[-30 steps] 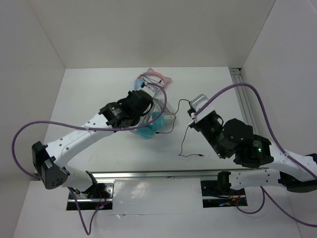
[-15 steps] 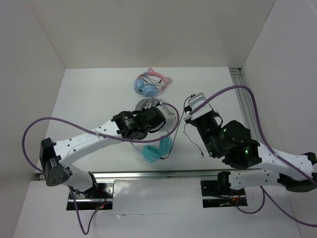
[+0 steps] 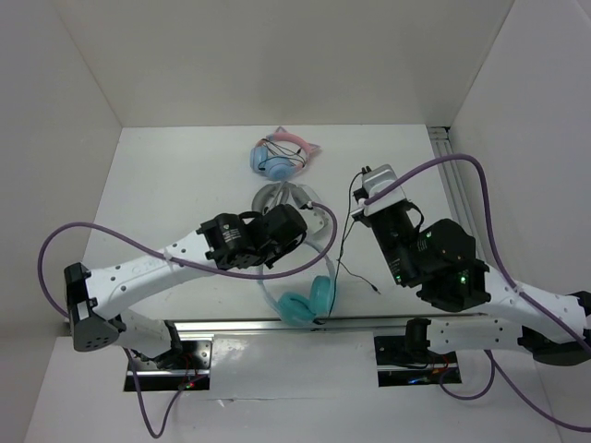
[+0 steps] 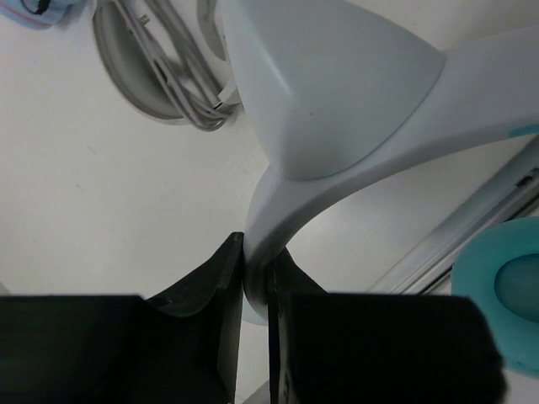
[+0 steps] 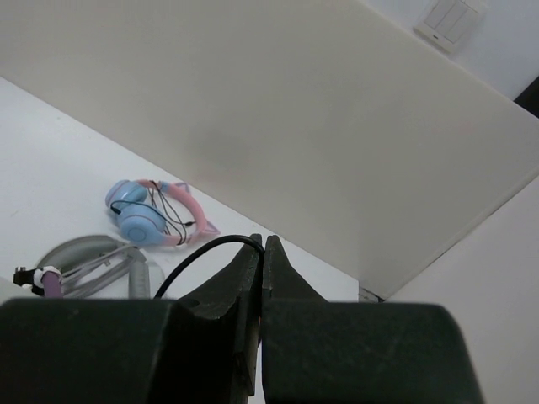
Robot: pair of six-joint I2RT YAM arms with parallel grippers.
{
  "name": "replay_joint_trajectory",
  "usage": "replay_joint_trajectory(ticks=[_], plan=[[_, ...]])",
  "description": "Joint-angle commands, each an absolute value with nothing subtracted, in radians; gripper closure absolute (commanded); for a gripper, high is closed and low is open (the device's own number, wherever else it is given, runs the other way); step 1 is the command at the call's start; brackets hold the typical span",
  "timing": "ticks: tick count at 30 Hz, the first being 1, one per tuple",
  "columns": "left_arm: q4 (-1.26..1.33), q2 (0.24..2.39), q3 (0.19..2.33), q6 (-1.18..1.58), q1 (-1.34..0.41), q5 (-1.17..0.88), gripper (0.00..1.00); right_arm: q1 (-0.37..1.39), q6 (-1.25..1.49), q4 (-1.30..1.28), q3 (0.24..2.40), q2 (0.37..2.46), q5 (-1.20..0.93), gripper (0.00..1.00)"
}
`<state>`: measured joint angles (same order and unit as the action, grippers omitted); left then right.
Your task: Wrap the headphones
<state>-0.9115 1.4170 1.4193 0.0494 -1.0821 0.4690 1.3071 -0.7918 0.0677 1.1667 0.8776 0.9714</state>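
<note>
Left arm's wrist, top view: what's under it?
The headphones: pale headband loops out from beneath, teal cups near the rail. The grey-and-white pair is partly covered. The grip is hidden there; wrist view shows fingers shut on the headband.

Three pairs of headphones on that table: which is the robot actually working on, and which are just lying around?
In the job:
- teal headphones, held by the left gripper
- their black cable, pinched by the right gripper

Lying about:
- pink-banded pair
- grey-and-white pair
</note>
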Motion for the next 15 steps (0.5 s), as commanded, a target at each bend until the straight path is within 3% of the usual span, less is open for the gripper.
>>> replay_joint_trajectory(ticks=[1,10,15], plan=[[-0.836,1.338,1.462,0.009,-1.089,0.305,1.00,1.292,-0.761,0.124,1.158,0.868,0.948,1.00],[-0.781,1.305,1.482,0.000,-1.089,0.175,1.00,1.166,-0.646,0.104,1.167,0.928,0.904,1.00],[-0.792,1.373,1.506,0.075,-1.089,0.399,1.00,1.141,-0.543,0.032,1.242,0.939,0.827,1.00]])
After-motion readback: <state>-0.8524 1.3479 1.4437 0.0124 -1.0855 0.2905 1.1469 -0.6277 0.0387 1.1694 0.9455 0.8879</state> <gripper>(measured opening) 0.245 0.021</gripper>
